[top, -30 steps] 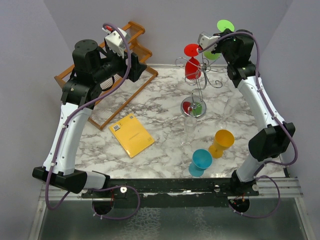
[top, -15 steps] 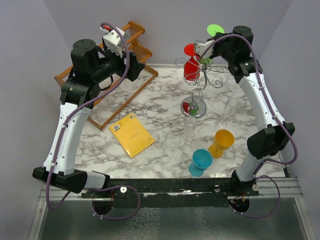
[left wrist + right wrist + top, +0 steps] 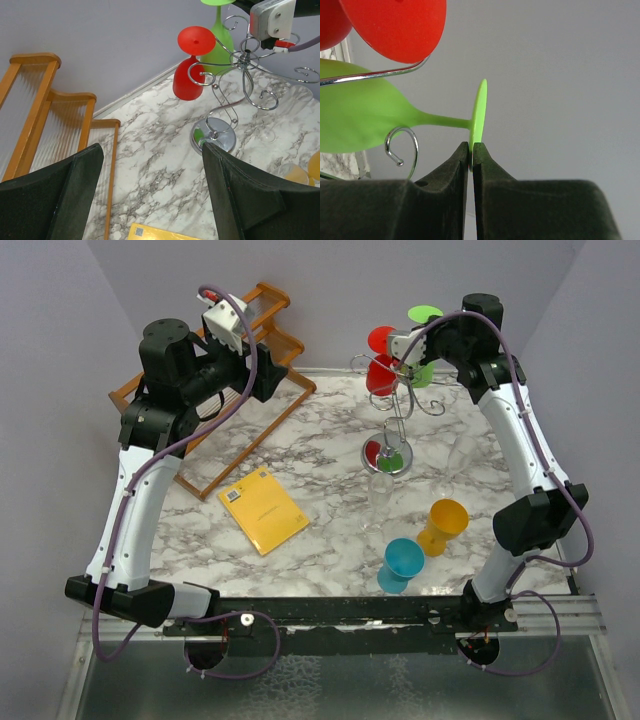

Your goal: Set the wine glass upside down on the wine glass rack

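The right gripper (image 3: 471, 150) pinches the foot rim of the green glass (image 3: 365, 120), jaws nearly closed on it; the glass is upside down at the rack's (image 3: 401, 405) far side, far right, beside a hanging red glass (image 3: 381, 375); the left gripper (image 3: 151, 150) gapes wide, far left.

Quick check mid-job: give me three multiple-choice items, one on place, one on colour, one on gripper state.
1. The red glass is: A hanging on the silver rack; B standing upright; C lying down.
2. The right gripper pinches which glass? A teal; B the green glass; C orange.
3. The left gripper is: A shut on a glass; B open, empty; C shut, empty.
A: its foot rests over a rack arm. B: closed fingers clamp the green foot's edge. B: fingers wide apart, nothing between.
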